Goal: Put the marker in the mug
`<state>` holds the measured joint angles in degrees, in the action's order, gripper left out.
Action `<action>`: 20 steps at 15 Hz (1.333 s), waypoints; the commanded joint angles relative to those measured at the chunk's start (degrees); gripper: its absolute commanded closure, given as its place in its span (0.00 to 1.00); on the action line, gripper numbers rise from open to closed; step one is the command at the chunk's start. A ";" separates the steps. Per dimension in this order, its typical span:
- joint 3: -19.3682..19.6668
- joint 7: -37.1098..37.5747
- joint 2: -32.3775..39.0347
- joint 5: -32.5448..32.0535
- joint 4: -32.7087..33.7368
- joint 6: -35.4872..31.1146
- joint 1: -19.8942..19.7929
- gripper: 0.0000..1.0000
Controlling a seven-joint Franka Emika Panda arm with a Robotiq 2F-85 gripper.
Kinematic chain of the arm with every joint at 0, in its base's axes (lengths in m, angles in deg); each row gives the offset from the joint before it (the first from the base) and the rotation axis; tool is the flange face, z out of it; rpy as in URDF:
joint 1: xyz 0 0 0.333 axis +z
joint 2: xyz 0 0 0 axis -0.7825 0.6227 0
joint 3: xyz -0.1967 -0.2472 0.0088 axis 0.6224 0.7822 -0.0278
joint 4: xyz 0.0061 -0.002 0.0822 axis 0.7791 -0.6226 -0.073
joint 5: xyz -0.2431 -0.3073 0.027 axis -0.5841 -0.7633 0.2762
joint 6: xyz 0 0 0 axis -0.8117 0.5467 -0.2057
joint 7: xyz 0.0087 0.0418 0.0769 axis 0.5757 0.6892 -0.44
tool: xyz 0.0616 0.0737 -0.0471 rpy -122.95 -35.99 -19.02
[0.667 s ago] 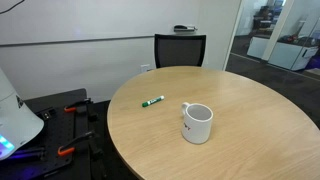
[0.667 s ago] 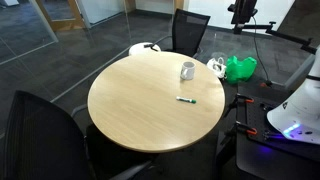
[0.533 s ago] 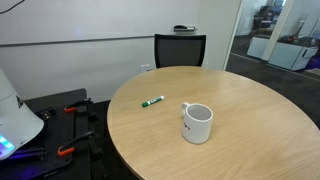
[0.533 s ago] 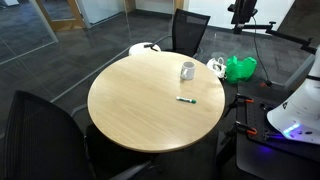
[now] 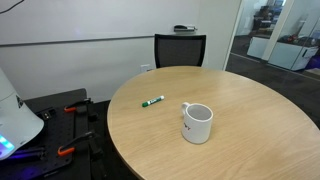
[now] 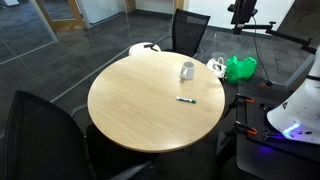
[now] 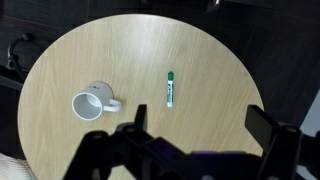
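The green marker (image 5: 152,101) with a whitish end lies flat on the round wooden table (image 5: 250,110); it also shows in the other exterior view (image 6: 186,99) and in the wrist view (image 7: 170,89). The white mug (image 5: 197,123) stands upright a short way from it, handle to the side, and shows in the other exterior view (image 6: 187,70) and in the wrist view (image 7: 92,104). My gripper (image 7: 198,125) hangs high above the table, open and empty, its dark fingers wide apart at the bottom of the wrist view. The gripper shows in only one of the exterior views.
Black office chairs stand around the table (image 5: 180,48) (image 6: 190,30) (image 6: 40,125). The white robot base (image 6: 298,105) sits beside the table on a stand with clamps. A green bag (image 6: 240,68) lies on the floor. Glass walls are behind.
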<state>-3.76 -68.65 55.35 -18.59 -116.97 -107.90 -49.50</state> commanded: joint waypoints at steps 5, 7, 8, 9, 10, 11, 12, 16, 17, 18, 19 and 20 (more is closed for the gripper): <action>-1.01 1.75 5.32 -1.15 -4.16 -15.32 -0.23 0.00; -1.23 1.86 7.27 -1.42 -5.70 -20.03 -0.28 0.00; -1.13 1.40 8.42 -1.32 -6.35 -21.69 -0.22 0.00; -1.01 0.91 9.70 -1.04 -6.85 -22.95 -0.09 0.00; -0.95 0.48 10.93 -1.11 -7.53 -24.66 -0.07 0.00; -1.12 0.81 12.19 -1.50 -8.18 -26.63 -0.23 0.00; -1.05 0.73 13.64 -1.68 -8.62 -28.37 -0.35 0.00; -0.79 -0.14 20.00 -1.76 -10.18 -34.51 -0.36 0.00; -0.77 -0.12 21.82 -1.80 -10.37 -35.91 -0.41 0.00; -0.74 -0.22 23.71 -2.18 -10.59 -37.49 -0.54 0.00; -0.82 0.10 25.34 -3.08 -10.65 -38.81 -0.75 0.00; -0.78 0.51 27.13 -4.15 -10.57 -40.23 -1.03 0.00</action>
<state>-4.38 -68.62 78.07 -20.18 -127.73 -144.26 -49.64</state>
